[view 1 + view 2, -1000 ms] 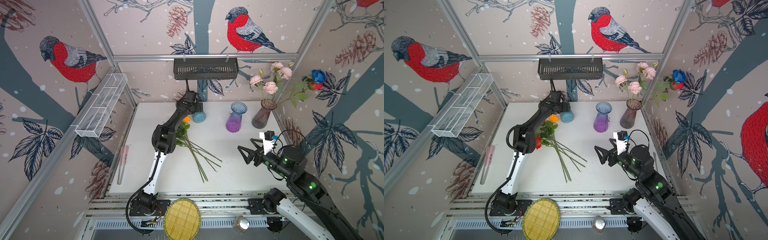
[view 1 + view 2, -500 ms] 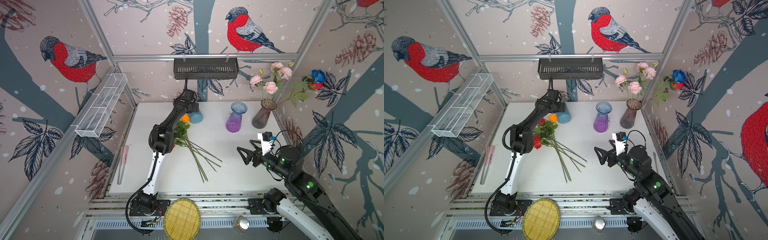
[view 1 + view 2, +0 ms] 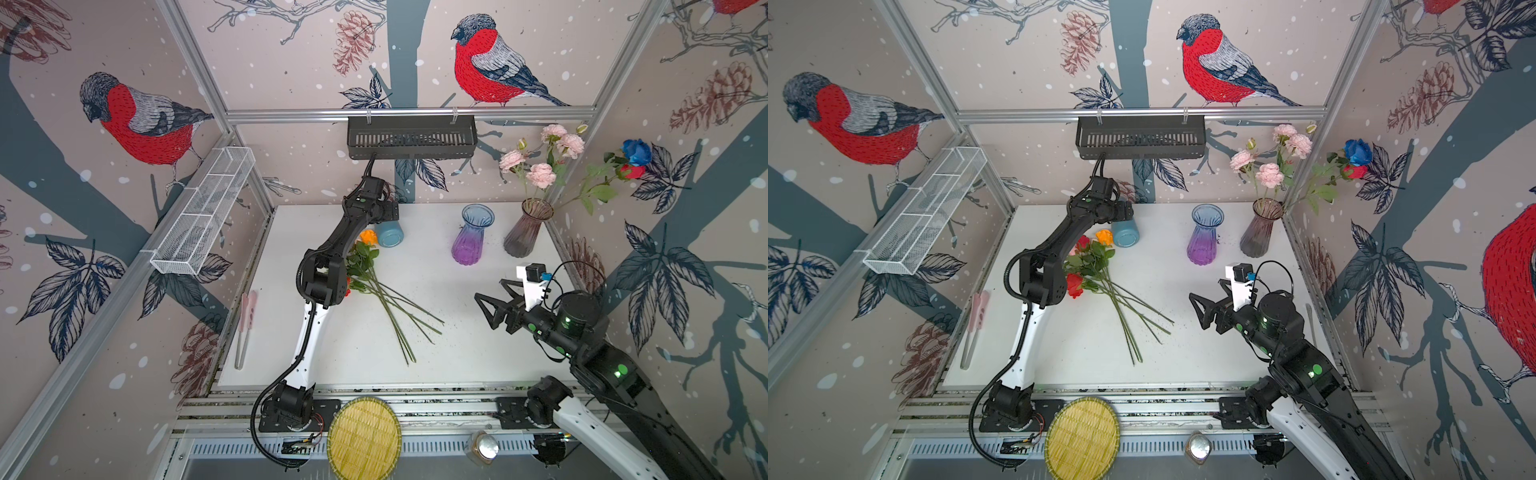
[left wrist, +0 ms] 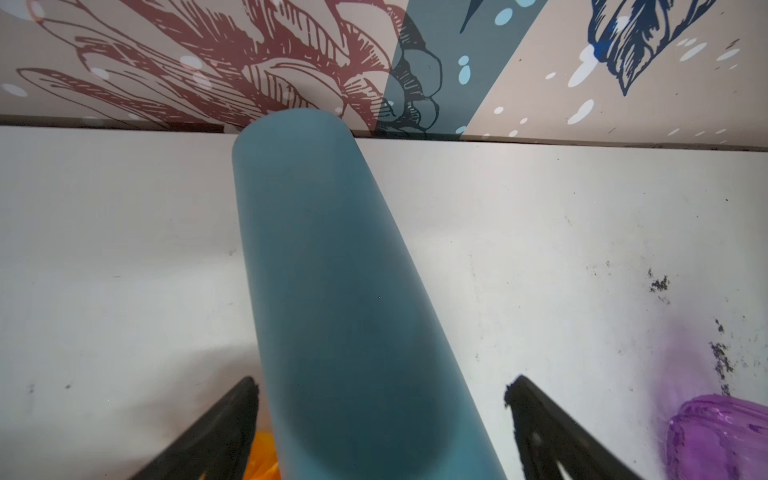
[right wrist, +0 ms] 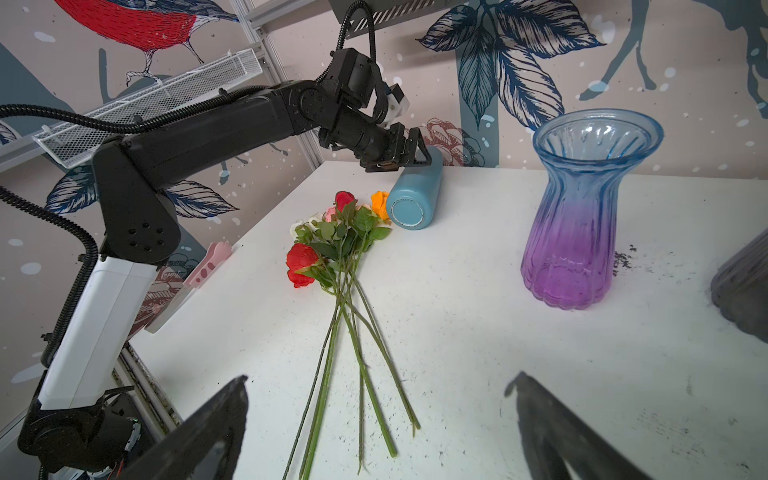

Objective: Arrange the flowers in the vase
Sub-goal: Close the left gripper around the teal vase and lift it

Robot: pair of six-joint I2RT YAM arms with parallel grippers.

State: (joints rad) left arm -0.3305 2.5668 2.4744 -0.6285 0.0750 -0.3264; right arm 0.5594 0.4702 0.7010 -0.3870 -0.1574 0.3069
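Though cropped, shows left tool (image 4: 382,380) spread astride teal matte cylinder (image 4: 324,249), right tool (image 5: 380,378) spread empty; long-stemmed artificial flowers (image 3: 366,252) partly behind black arm (image 3: 332,249).

Both top views hang high over the front of the table (image 3: 478,357), looking steeply down toward the back wall and catching both arms. The left wrist camera sits close over the blue bottle (image 4: 332,270), facing that wall. The right wrist camera looks from farther back across the flowers (image 5: 336,237) and purple vase (image 5: 582,216), which both top views also show
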